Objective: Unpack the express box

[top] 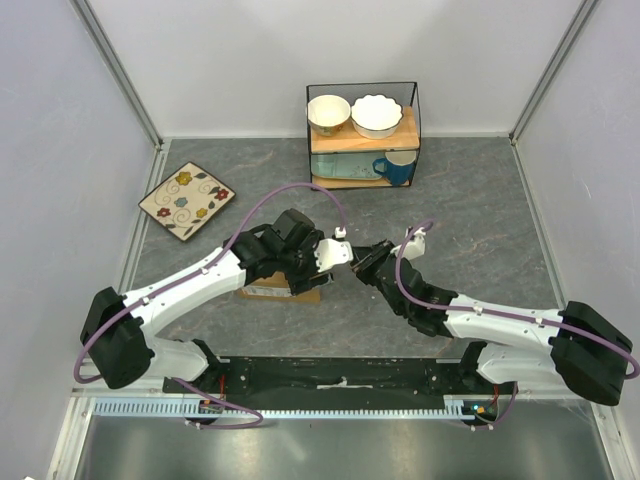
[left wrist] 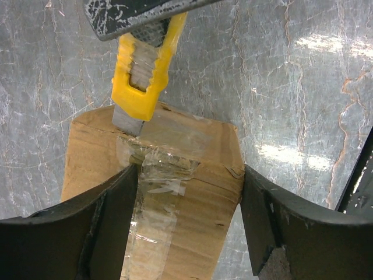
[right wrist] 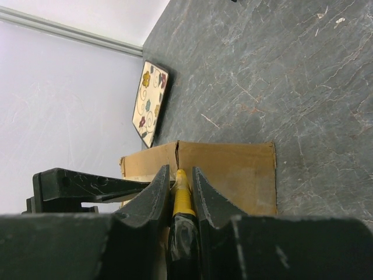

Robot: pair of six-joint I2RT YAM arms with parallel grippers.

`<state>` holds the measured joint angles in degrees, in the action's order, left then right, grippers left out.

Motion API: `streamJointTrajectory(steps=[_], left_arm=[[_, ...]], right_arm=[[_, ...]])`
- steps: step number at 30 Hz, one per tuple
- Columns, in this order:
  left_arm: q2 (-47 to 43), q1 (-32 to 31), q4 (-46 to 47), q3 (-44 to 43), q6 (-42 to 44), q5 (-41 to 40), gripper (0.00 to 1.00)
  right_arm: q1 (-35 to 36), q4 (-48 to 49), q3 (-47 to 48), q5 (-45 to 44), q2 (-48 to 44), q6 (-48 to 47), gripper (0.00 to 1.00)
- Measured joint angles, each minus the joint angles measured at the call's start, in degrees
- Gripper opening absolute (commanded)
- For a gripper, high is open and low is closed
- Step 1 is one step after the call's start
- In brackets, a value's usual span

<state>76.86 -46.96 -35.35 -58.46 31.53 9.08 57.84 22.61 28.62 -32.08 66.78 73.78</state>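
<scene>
Two hands on one job. Clenched the right hand (right wrist: 180, 173) on the yellow plastic utility knife (left wrist: 143, 76), with blade tip set on the clear tape strip (left wrist: 160, 169) along the top seam of the brown cardboard express box (left wrist: 192, 198). Spread the left hand (left wrist: 186, 175) wide astride that box, left of centre on the grey marbled table (left wrist: 291, 87); gripped it between the fingers to brace it. Called for a shallow blade, a steady draw along the seam, firm bracing against sliding.

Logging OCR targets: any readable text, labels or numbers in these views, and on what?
No text is readable.
White label on the box: too small to read in the top view.
On the knife and plate: no text shows.
</scene>
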Motion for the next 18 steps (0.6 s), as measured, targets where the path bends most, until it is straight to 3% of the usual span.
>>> streamJointTrajectory(steps=[18], left_arm=[[0.2, 0.9, 0.0, -0.1, -0.1, 1.5, 0.72]], right_arm=[[2.4, -3.0, -1.2, 0.1, -2.9, 1.9, 0.0]])
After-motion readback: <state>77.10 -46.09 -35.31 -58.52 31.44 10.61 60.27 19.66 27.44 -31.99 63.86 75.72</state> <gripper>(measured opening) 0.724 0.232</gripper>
